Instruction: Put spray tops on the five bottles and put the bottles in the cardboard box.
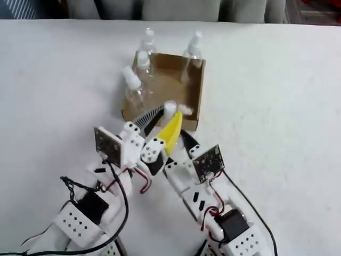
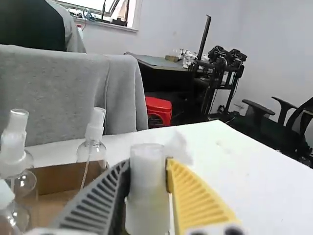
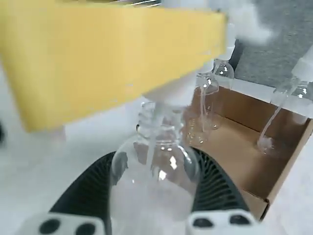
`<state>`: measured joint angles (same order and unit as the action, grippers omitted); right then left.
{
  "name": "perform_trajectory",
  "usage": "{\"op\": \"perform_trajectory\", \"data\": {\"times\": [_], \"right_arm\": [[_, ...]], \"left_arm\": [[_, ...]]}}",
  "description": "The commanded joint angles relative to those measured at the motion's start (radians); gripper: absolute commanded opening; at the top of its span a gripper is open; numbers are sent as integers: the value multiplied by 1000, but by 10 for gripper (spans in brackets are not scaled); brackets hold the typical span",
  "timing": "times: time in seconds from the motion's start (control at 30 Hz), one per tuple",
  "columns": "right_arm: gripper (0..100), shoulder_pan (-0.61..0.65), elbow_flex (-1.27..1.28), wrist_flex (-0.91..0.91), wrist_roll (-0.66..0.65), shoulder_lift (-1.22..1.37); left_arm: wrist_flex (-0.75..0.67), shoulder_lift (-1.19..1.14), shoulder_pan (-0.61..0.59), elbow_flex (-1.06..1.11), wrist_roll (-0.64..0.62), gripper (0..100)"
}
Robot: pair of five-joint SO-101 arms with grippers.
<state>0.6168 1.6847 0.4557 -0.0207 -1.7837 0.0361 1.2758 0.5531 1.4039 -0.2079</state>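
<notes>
right wrist view: bottle (image 3: 154, 191) base cut by lower edge, yellow finger (image 3: 98, 58) blurred | left wrist view: spray top (image 2: 145, 191) cut by lower edge | high view: bottle body hidden under arms

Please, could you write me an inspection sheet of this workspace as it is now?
Surface: white table.
Job's things: four capped bottles appear to stand in the cardboard box; the fifth bottle is at its near wall, with a spray top over its neck.
Clutter: nothing seen.
Grippers: left gripper shut on the spray top; right gripper shut on the fifth bottle.
Cables: black and red wires along both arms.
Surroundings: grey chairs, red bin.
</notes>
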Motion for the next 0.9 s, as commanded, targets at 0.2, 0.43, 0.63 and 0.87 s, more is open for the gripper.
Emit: {"op": "perform_trajectory", "data": {"times": [0.2, 0.43, 0.63, 0.87], "right_arm": [[15, -1, 6, 4, -12, -15], [15, -1, 6, 4, -12, -15], [15, -2, 6, 1, -14, -15], [15, -47, 6, -7, -14, -15]], "left_arm": [[-28, 27, 13, 5, 11, 23], [-26, 59, 12, 52, 9, 210], [-15, 223, 10, 106, 9, 145], [264, 483, -39, 101, 14, 121]]}}
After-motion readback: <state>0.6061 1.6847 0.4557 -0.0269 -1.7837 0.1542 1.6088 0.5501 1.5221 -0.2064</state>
